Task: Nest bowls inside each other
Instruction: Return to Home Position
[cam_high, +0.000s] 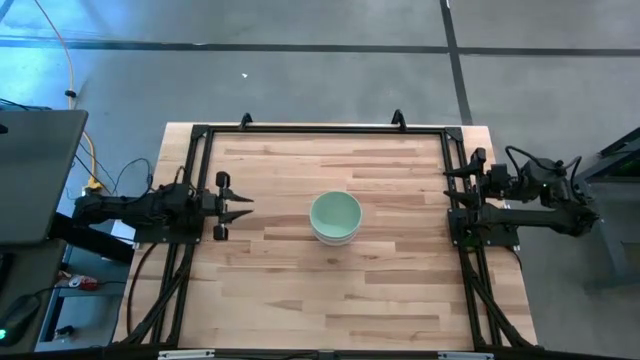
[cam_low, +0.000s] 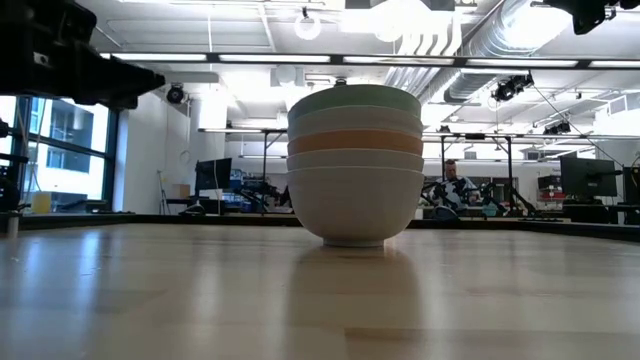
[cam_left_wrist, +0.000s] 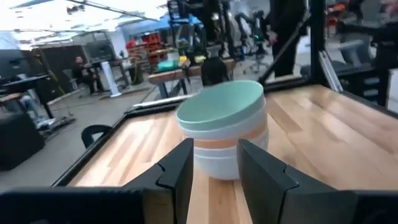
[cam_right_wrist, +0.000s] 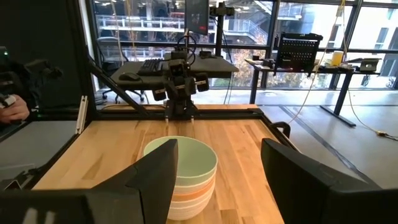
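The bowls (cam_high: 335, 217) stand nested in one stack at the table's middle, resting on the bottom white bowl's foot (cam_low: 355, 238). In the low view the mint green bowl (cam_low: 355, 100) is on top, white below it, then the salmon-orange one (cam_low: 355, 142), then white ones. My left gripper (cam_high: 240, 206) is open near the table's left edge, pointing at the stack (cam_left_wrist: 224, 134) from a distance. My right gripper (cam_high: 455, 185) is open at the table's right edge, facing the stack (cam_right_wrist: 183, 177).
A black frame (cam_high: 320, 130) runs around the wooden table (cam_high: 330, 300). Bare wood lies all around the stack. Beyond the table is a workshop with desks; a person (cam_low: 455, 185) sits far behind, and a hand (cam_right_wrist: 12, 109) shows at the room's side.
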